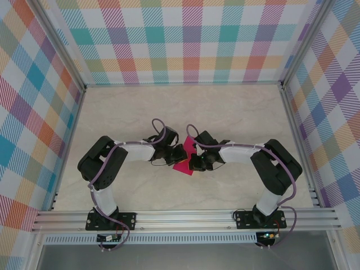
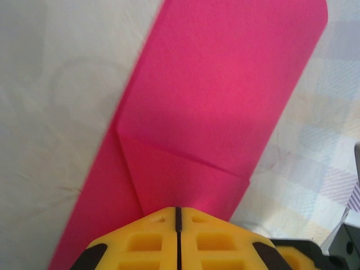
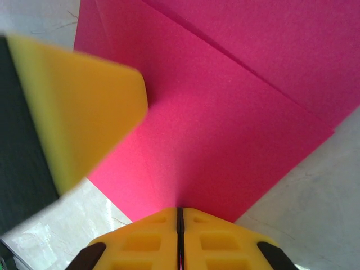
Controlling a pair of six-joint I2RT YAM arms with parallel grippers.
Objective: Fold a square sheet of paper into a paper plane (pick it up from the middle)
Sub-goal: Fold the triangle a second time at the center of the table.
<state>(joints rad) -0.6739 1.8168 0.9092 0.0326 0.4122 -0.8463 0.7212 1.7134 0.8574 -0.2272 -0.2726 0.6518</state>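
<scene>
Left gripper (image 2: 178, 212): yellow fingers pressed together, pressing on the folded sheet beside a diagonal crease.
Sheet of paper (image 2: 225, 84): magenta, partly folded into a layered strip, between both arms over the middle of the table (image 1: 225, 112). I cannot tell whether it touches the surface.
Right gripper (image 3: 180, 212): clamped tight on an edge of the sheet, close to the other gripper.
Doing this step well: probably mid-fold. Hold the right gripper still, press the shut left fingers along the fold so the layers stay aligned, and avoid pulling apart, which could tear or skew the crease.
</scene>
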